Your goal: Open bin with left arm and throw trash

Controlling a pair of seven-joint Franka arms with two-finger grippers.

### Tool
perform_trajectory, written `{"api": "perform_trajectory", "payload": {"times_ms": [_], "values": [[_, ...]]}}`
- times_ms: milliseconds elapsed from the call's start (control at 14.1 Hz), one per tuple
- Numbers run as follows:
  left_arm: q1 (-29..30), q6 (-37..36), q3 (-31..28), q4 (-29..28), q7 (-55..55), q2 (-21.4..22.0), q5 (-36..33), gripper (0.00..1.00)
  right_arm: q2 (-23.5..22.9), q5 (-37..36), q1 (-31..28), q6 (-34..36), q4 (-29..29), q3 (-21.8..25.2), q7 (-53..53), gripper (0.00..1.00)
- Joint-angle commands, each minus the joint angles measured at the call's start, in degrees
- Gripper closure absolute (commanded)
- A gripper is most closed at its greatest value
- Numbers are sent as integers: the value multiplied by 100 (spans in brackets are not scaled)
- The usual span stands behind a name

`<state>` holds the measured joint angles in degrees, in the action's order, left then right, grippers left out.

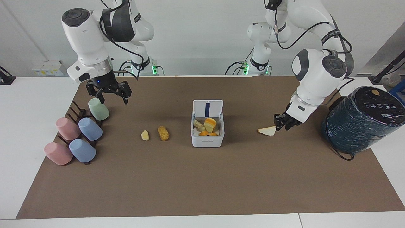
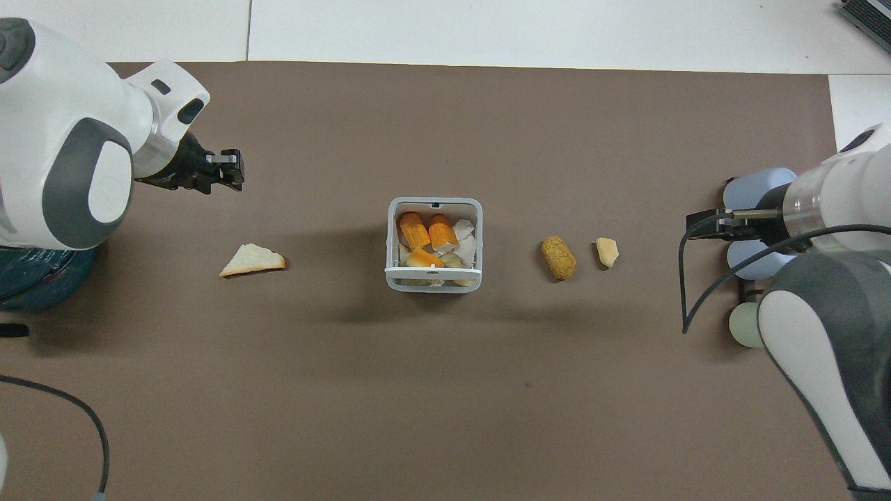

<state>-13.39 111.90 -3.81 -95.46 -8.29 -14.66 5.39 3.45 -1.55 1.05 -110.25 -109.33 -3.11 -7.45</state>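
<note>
Brown matte cloth [image 1: 202, 183] covers a white table [image 1: 28, 126], its weave flat and smooth. Going outward from the robots, the right gripper [image 1: 109, 91] comes first, hanging in the air over the cloth beside a dark slatted rack [image 1: 76, 110] of smooth pastel cups [image 1: 90, 129] lying on their sides; its black fingers stand spread apart and hold nothing. At the left arm's end sits a big teal cylinder [image 1: 360, 120], wrapped in glossy crinkled film.

Mid-table stands the bin [image 1: 207, 139], a small white plastic box with rounded corners. Its hinged lid [image 1: 208, 109] is swung up on the edge nearer the robots, showing a blue strip on its underside. Inside lie orange and pale scraps of food.

Level with the bin, toward the right arm's end, rest a golden-brown oval bun piece [image 1: 163, 133] with a crackled crust and, just beside it, a pale yellow lump [image 1: 145, 135]. Toward the left arm's end lies a triangular white bread slice [image 1: 267, 130], flat on the cloth. The left gripper [image 1: 282, 123] hangs in the air near the slice, well above the cloth; it does not touch the bread, and its fingers stand partly open.
</note>
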Motion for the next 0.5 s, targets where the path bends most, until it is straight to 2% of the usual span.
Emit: {"api": "perform_trajectory", "payload": {"times_ms": [0,284,427], "values": [[186,691,55,-1156,483,612,-90,0,16,67,27,-740,-666,-23,6,0],[372,1175,38,-1896,1959,833,-90,0,-467,67,237,-1138,-1002,-23,24,0],[415,1429,38,-2020,2855,754,-90,0,-783,67,290,-1846,-1212,-23,-11,0]]}}
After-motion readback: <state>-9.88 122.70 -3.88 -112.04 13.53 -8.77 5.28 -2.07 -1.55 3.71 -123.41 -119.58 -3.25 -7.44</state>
